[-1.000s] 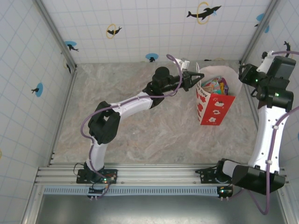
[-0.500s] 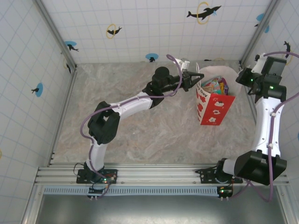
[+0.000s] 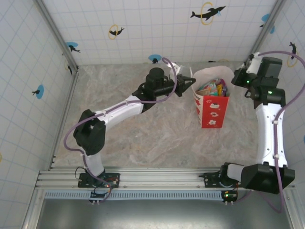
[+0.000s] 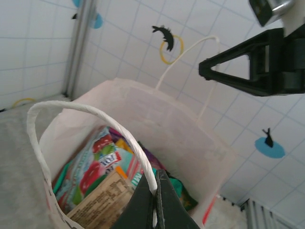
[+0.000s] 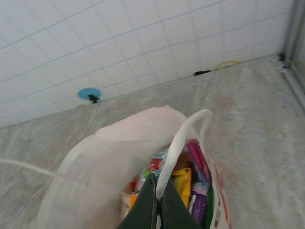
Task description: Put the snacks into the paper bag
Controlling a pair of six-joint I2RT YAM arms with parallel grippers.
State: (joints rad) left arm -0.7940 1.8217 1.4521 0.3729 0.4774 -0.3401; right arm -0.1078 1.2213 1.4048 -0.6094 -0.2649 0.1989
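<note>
Bag [image 3: 211, 110] upright at far right of desk [image 3: 143, 133], between the two end effectors; cannot tell whether its base touches the desk. Snacks [image 3: 211, 88] inside bag, packed on edge, tops visible at the mouth. Left end effector [image 4: 155, 193] closed on left handle [image 4: 86, 110]. Right end effector [image 5: 157, 193] closed on right handle [image 5: 183, 136].
</note>
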